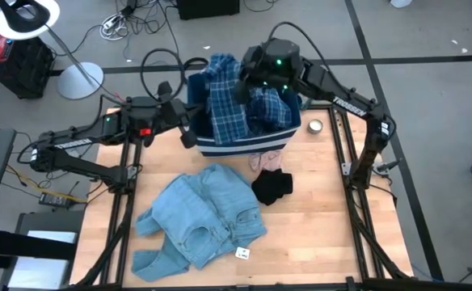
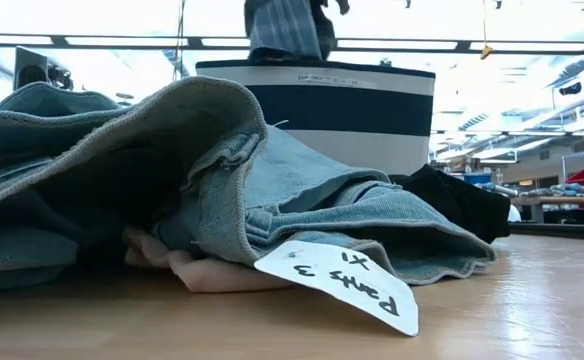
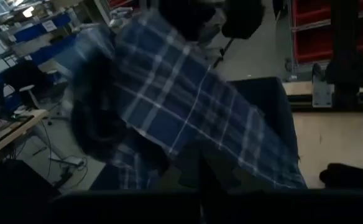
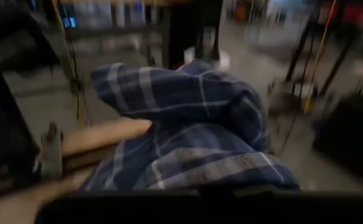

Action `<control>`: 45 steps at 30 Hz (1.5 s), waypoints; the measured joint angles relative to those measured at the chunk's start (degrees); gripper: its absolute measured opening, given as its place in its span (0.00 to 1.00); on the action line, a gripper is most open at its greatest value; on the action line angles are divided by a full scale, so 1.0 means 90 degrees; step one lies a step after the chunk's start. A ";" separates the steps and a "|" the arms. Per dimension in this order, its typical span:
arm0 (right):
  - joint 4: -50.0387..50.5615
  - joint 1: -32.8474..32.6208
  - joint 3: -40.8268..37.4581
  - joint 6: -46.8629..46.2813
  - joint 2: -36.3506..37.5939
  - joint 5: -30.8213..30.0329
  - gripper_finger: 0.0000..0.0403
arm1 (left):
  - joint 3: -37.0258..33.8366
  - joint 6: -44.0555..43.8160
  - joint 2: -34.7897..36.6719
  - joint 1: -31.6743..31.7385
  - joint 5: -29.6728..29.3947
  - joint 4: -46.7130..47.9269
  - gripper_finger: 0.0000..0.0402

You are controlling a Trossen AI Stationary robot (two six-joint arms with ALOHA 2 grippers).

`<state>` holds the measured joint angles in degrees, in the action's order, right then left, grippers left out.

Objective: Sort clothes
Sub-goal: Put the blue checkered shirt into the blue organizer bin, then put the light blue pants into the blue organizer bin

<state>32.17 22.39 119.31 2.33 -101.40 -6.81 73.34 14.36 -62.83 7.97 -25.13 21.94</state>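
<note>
A navy-white plaid shirt (image 1: pixel 224 109) hangs over the navy bin with white stripes (image 1: pixel 244 147) at the table's far middle. My right gripper (image 1: pixel 248 86) is above the bin, shut on the shirt. The shirt also shows in the low view (image 2: pixel 284 28) and in the left wrist view (image 3: pixel 188 106). My left gripper (image 1: pixel 189 133) is at the bin's left wall. Light blue denim pieces (image 1: pixel 204 218) lie spread on the table in front of the bin, with a black item (image 1: pixel 272 187) and a pink item (image 1: pixel 264 162) beside them. My right gripper holds the plaid shirt by a bunched upper part (image 1: pixel 242 95) from above. The shirt's own folds (image 4: pixel 188 168) hide the fingers in the right wrist view. The shirt hangs below the gripper, its lower part (image 1: pixel 220 129) reaching down into or onto the bin.
A white paper tag (image 1: pixel 242 253) lies by the denim near the front edge; it also shows in the low view (image 2: pixel 342 285). A small round metal thing (image 1: pixel 315 126) sits right of the bin. Bare wood lies at the table's right front (image 1: pixel 325 226).
</note>
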 joint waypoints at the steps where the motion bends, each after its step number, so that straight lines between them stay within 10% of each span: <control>1: 0.0271 0.0095 0.0000 -0.0093 -0.0023 0.0090 0.00 | 0.0000 -0.0028 0.0010 0.0000 -0.0009 0.0065 0.00; 23: 0.4770 0.0546 -0.0022 -0.0876 0.0011 0.0446 0.00 | -0.0862 -0.2301 0.2029 -0.0647 -0.0120 0.2580 0.00; 45: 0.5708 -0.1837 -0.0024 -0.1765 0.1454 -0.0125 0.03 | -0.2548 -0.3833 0.1837 -0.2844 0.0730 0.2515 0.00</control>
<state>83.54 5.86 119.09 -13.55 -88.31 -7.93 50.41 -20.14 -46.30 -17.63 -18.56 44.57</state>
